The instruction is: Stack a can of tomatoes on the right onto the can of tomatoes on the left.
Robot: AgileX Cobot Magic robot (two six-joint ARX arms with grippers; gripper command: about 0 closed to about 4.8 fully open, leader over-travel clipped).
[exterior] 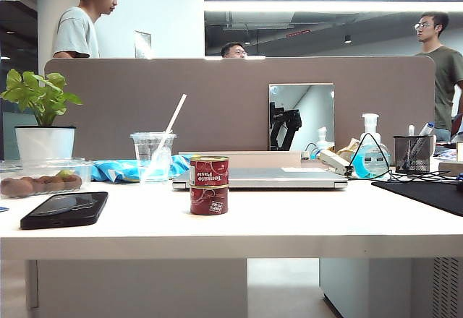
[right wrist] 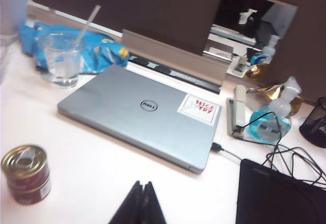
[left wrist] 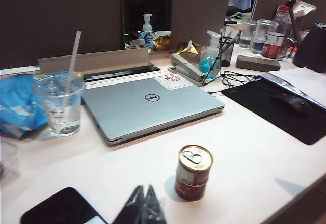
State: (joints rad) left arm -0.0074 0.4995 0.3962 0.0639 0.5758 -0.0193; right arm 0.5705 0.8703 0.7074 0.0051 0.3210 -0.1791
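Two red tomato paste cans stand as one stack near the middle of the white table: the upper can rests on the lower can. The left wrist view shows the stack from above, with the pull-tab lid of the top can and the lower can under it. The same stack shows in the right wrist view. My left gripper is shut and empty, apart from the stack. My right gripper is shut and empty, well away from the cans. Both grippers show in part at the top of the exterior view.
A closed silver laptop lies behind the stack. A plastic cup with a straw and a blue bag stand to the left, a black phone at front left. A sanitizer bottle, cables and a black mouse pad are on the right.
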